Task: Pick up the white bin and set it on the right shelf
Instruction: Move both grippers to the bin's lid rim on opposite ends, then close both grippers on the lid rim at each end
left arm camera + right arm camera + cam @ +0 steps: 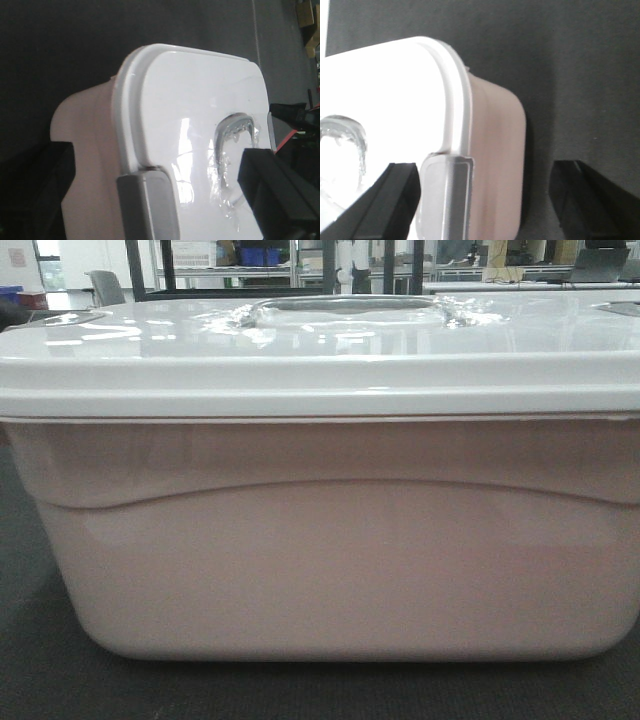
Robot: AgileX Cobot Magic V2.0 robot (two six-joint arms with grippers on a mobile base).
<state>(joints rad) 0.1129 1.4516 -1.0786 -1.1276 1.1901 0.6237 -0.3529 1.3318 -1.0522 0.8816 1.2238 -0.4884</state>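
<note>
Front view: the white bin (pixel 330 560) fills nearly the whole frame, standing upright on a dark grey worktop (pixel 30 680) whose edges lie out of frame. Its glossy lid (pixel 300 350) is on, with a recessed handle (pixel 345 306) at the middle of the top. A curved ridge runs along the pinkish side wall. Far behind, a metal rack (pixel 215 272) holds blue bins (pixel 260 255), and a grey chair (pixel 105 285) stands at the left. Only a black tip of one arm shows here, at the left edge.

Left wrist view: the left gripper (pixel 155 157) hangs over one short end of the bin. Its black jaws are wide apart, one beside the pinkish end wall, the other above the lid near the handle. A grey latch (pixel 147 205) on the lid's rim lies between them. Whether either jaw touches the bin cannot be told.

Right wrist view: the right gripper (pixel 485 177) is over the other short end, jaws likewise wide apart. One is above the lid; the other is clear of the end wall, with bare worktop between. A second grey latch (pixel 445 197) sits between them.
</note>
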